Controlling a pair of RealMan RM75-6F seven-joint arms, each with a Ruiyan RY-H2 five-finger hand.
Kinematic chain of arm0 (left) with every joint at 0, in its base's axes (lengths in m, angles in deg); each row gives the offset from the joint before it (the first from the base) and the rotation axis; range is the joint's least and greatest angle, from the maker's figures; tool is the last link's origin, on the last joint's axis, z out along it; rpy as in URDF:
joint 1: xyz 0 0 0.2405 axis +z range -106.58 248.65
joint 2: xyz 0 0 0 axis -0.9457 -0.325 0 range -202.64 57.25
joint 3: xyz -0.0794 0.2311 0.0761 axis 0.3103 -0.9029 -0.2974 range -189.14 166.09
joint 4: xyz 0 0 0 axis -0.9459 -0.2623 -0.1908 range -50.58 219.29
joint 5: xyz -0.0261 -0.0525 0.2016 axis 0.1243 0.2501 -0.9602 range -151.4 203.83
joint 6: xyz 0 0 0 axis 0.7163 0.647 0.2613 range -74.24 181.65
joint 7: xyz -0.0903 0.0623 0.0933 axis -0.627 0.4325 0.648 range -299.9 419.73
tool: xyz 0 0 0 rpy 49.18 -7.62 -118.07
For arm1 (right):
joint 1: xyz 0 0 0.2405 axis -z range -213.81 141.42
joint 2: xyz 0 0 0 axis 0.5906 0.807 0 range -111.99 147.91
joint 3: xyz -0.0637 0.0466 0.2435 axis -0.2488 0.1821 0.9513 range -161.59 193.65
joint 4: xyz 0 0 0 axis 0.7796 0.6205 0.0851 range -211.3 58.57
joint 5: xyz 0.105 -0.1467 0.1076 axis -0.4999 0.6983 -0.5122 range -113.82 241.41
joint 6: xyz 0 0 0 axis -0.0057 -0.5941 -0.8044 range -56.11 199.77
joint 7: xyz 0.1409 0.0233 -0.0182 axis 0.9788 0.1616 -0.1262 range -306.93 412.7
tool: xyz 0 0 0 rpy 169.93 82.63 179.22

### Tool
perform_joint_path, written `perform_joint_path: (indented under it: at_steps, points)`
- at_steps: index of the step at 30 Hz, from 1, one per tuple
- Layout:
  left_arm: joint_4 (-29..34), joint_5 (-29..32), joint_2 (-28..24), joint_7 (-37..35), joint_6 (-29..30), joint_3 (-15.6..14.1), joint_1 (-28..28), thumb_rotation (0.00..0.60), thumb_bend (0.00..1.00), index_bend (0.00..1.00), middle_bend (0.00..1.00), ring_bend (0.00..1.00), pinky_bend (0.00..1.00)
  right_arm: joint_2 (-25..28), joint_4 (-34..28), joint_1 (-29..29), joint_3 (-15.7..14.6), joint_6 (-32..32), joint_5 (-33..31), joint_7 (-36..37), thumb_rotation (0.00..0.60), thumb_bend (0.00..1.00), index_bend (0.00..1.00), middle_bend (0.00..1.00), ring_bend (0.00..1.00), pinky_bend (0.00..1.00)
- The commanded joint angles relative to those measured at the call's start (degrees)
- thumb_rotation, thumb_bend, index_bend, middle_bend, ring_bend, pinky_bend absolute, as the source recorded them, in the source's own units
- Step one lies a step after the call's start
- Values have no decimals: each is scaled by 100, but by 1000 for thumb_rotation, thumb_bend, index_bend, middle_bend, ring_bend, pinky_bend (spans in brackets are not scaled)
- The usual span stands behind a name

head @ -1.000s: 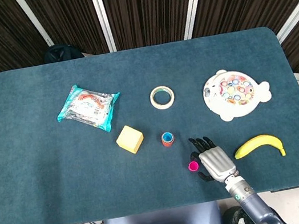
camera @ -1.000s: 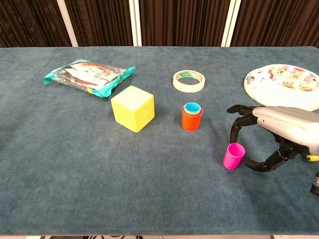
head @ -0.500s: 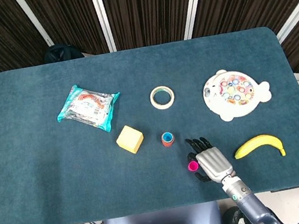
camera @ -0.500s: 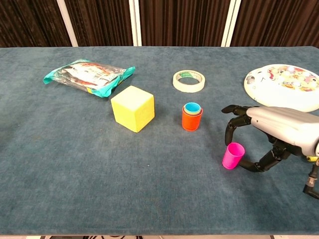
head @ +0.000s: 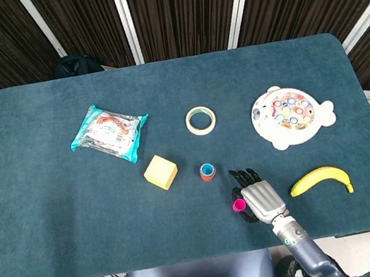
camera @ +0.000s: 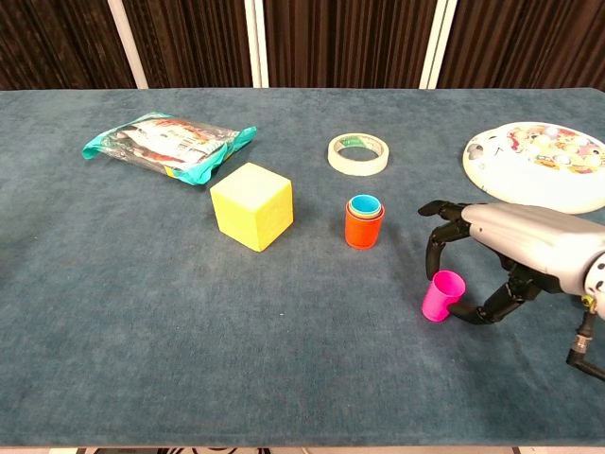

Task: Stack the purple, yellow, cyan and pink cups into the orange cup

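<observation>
Reaching for the pink cup [camera: 442, 295] with the right hand [camera: 506, 255], fingers arched over and around it but apart and, as far as the chest view shows, not yet clamped on it; holding nothing for certain. Standing upright on the table [camera: 142, 312], near the front edge, right of and nearer than the orange cup [camera: 363, 227], which is already carrying nested cups with cyan showing on top. Judging this as the last cup to go in. Closing the thumb from the near side and the fingers from the far side evenly, so as not to be tipping such a light cup over or squirting it out leftward. Not yet gripping the wall, the thumb being low, near the base. Lifting straight up before travelling left and far, clearing the stack's rim, then centring over the cyan opening and lowering gently, releasing only once seated. Avoiding nudging the orange cup, since nothing is bracing it. Keeping clear of the yellow block [camera: 251, 204] further left and the tape roll [camera: 357, 153] beyond. Not seeing the left hand in either view
</observation>
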Motion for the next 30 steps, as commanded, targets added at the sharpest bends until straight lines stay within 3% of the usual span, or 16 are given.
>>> perform_joint_path:
  at_steps: [1, 17, 22, 30]
  points:
    - [0, -3, 1, 2, 0, -2, 0, 600, 273, 36, 31, 0, 0, 5, -5, 0, 18, 4, -4, -2, 600, 398, 464, 0, 70, 66]
    - [2, -8, 2, -8, 2, -1, -1, 600, 273, 36, 31, 0, 0, 47, -134, -40, 166, 51, -14, 7, 600, 398, 512, 0, 75, 71]
    - [8, -3, -1, -23, 0, 0, 1, 600, 273, 36, 31, 0, 0, 296, -430, -191, 489, 187, -239, 42, 600, 398, 512, 0, 75, 71]
    - [18, 2, -6, -35, 3, 6, 2, 600, 273, 36, 31, 0, 0, 952, -1011, -714, 1388, 599, -1190, -11, 600, 399, 512, 0, 75, 71]
